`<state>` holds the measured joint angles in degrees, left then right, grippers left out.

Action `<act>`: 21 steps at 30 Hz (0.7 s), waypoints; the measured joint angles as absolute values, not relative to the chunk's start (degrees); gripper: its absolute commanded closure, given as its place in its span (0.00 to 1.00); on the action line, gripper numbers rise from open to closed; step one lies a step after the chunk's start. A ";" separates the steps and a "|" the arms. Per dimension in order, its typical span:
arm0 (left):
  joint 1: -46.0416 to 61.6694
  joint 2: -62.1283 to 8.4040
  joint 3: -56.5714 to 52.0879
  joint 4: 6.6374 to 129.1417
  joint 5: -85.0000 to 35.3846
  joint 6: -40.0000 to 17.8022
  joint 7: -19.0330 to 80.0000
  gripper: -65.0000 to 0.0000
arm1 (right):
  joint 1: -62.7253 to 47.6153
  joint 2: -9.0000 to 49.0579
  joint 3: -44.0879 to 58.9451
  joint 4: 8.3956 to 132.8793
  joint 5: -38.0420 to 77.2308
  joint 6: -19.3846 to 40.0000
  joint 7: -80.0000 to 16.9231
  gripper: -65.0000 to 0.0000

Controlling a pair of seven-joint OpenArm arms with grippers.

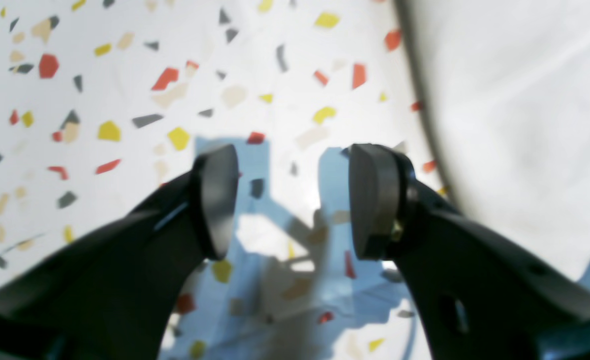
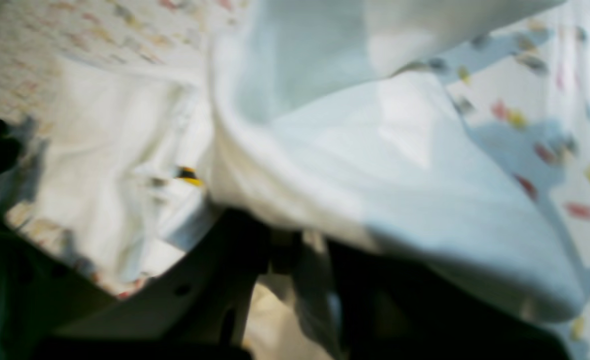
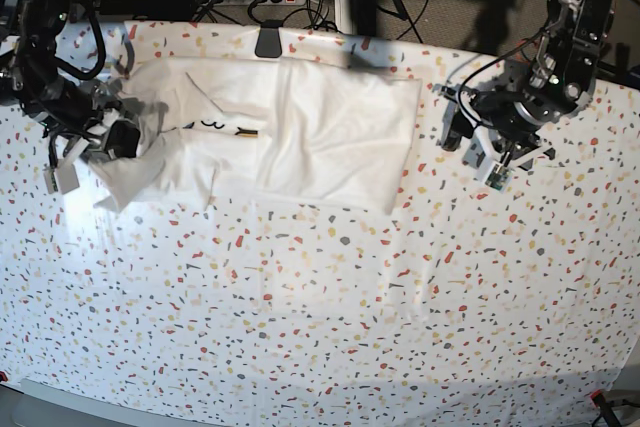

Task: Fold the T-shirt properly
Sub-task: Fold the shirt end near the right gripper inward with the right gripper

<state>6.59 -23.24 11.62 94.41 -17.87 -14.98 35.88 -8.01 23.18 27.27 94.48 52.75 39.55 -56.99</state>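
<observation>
Your right end effector (image 3: 112,137) pinches a bunched sleeve of the T-shirt (image 3: 330,132), which lies along the bench's (image 3: 320,327) far edge. It's limp and light; grip seams. Your left end effector (image 1: 292,200) is half open, empty, just beside the cloth.

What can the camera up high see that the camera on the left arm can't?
Only the base view shows the whole T-shirt with its bunched end held in the right pincer, plus both arms and the cables behind the table. Only the left wrist view shows up close that the left pincer is open and empty over the tablecloth. Both show the speckled tablecloth and white shirt cloth.
</observation>
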 measured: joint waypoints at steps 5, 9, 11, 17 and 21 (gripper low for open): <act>9.72 -19.88 11.64 92.84 -17.89 -18.35 31.86 0.47 | -8.01 18.63 23.14 100.51 55.81 39.68 -58.85 1.00; 9.61 -18.31 11.51 88.36 -18.31 -21.21 28.14 0.47 | -7.92 14.04 15.99 103.26 55.55 39.68 -58.41 1.00; 9.43 -17.41 11.31 86.61 -18.70 -22.63 26.17 0.47 | -7.33 11.66 12.56 103.35 53.49 39.70 -57.41 1.00; 9.19 -15.94 11.20 85.38 -18.94 -23.09 25.10 0.47 | -3.53 4.23 2.76 103.33 37.78 39.46 -52.21 1.00; 9.19 -15.81 11.20 85.36 -18.94 -23.40 25.02 0.47 | -1.87 -1.06 -1.80 102.74 30.33 39.51 -50.15 1.00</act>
